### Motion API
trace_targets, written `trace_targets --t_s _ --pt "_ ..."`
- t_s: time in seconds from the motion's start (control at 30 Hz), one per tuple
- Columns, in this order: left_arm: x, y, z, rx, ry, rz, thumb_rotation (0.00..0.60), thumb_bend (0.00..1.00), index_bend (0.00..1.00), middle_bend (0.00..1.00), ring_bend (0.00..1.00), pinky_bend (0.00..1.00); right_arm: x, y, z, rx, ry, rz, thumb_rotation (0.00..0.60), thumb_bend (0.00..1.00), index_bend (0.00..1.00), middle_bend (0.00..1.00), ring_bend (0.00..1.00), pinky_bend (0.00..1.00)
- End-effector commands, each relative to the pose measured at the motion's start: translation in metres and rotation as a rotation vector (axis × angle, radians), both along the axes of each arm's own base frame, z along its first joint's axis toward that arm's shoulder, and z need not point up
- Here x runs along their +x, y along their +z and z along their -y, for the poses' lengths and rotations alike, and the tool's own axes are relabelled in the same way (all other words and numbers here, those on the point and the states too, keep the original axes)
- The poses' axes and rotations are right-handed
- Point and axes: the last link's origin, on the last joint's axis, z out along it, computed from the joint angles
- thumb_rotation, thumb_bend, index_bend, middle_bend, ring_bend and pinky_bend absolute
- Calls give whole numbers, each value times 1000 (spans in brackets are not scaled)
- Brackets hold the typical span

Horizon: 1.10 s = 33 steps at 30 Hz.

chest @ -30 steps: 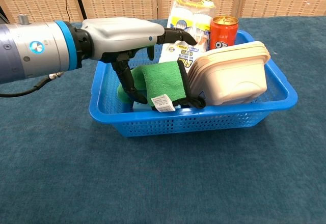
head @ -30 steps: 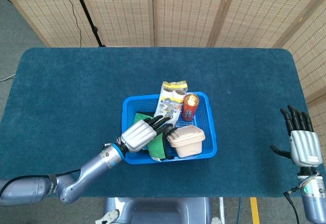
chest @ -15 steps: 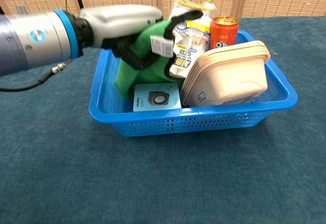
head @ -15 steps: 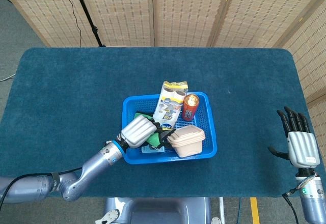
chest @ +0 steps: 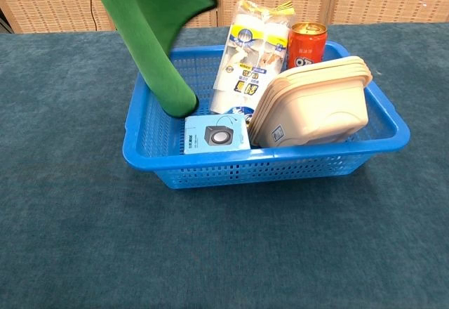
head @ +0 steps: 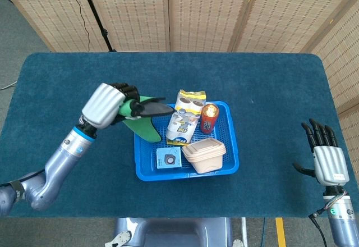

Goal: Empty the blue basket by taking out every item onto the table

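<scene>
My left hand (head: pixel 106 105) grips a green cloth (head: pixel 141 121) and holds it up above the left edge of the blue basket (head: pixel 234 158). In the chest view the green cloth (chest: pixel 154 35) hangs down into the blue basket (chest: pixel 266 171), with the hand out of frame. Inside stand a pack of white paper rolls (head: pixel 184 120), a red can (head: pixel 208 117), a beige lidded box (head: pixel 204 154) and a small light-blue box (head: pixel 168 159). My right hand (head: pixel 327 160) is open, far right near the table's front edge.
The dark teal table (head: pixel 73 84) spreads wide to the left and behind the basket. Woven folding screens (head: pixel 202 11) stand behind the table.
My left hand closed on the green cloth in the basket and lifted it up and to the left. That uncovered the small light-blue box. The right hand barely moved.
</scene>
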Motion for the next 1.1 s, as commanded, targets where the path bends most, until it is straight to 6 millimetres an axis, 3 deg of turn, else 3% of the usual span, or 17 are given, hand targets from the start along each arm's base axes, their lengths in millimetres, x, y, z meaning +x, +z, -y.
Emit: trace_targets --t_s 0.03,0.2,0.4,0.43,0.47,0.5,0.57,0.6,0.67,0.93,1.1 --pt "-29 37 -25 104 81 37 600 683 645 511 465 587 1 -2 0 8 -1 -4 600 0 0 0 0 0" --pt "-69 56 -58 180 215 40 600 683 645 511 465 587 1 -8 1 24 -4 -16 600 0 0 0 0 0" --pt "-108 49 -87 179 338 53 600 664 613 493 451 587 1 -14 3 44 -13 -31 600 0 0 0 0 0" --pt "-112 46 -89 165 351 48 600 635 562 460 424 570 1 -15 3 48 -15 -33 600 0 0 0 0 0" --pt "-118 41 -90 127 381 38 600 560 413 356 339 481 1 -16 4 51 -17 -35 600 0 0 0 0 0" --pt "-122 38 -91 93 404 27 600 443 230 208 206 324 0 -17 4 53 -19 -37 600 0 0 0 0 0" --pt "-124 36 -91 44 433 16 600 211 18 26 31 68 0 -17 4 56 -23 -38 600 0 0 0 0 0" --pt "-123 36 -90 29 438 21 600 108 0 0 0 7 0 -18 4 57 -25 -39 600 0 0 0 0 0" --pt "-115 38 -86 17 415 43 600 27 0 0 0 0 -1 -18 5 59 -27 -40 600 0 0 0 0 0" --pt "-62 43 -45 -103 227 43 600 0 0 0 0 0 -1 -17 5 61 -32 -36 600 0 0 0 0 0" --pt "-31 29 -33 -219 203 -20 600 0 0 0 0 0 -1 -16 6 61 -39 -32 600 0 0 0 0 0"
